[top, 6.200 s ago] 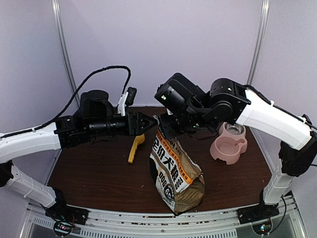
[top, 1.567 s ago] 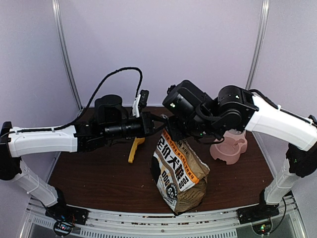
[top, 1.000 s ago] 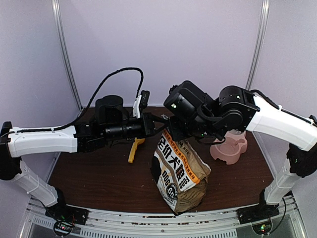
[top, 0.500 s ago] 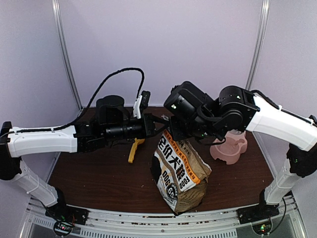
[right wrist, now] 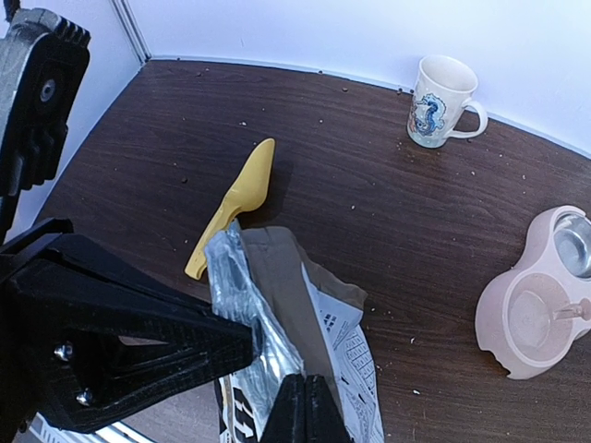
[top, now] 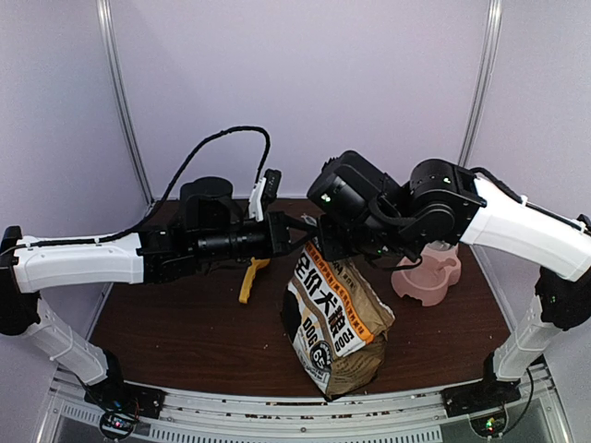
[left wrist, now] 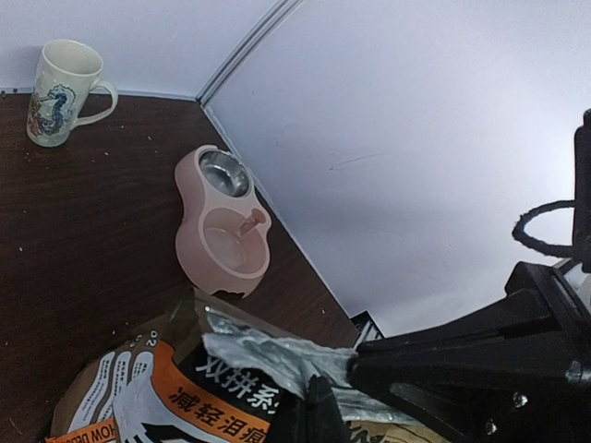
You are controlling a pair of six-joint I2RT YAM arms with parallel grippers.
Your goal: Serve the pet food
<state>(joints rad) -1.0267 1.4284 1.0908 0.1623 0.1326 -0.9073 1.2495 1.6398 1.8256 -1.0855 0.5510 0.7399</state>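
Opening step; my left fingers [left wrist: 323,420] and right fingers [right wrist: 294,415] are both clamped on the pet-food bag [top: 337,314] at its foil mouth; next I'd pull them apart steadily.

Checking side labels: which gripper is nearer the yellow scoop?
Left. The left gripper grips the top edge of the pet food bag, just right of the yellow scoop; the right gripper grips the same edge farther right.

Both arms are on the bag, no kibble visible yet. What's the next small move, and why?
Probably draw the left gripper and right gripper slightly apart. Both are shut on the silver-lined top of the bag, close together, and its mouth looks pinched with no pellets showing.
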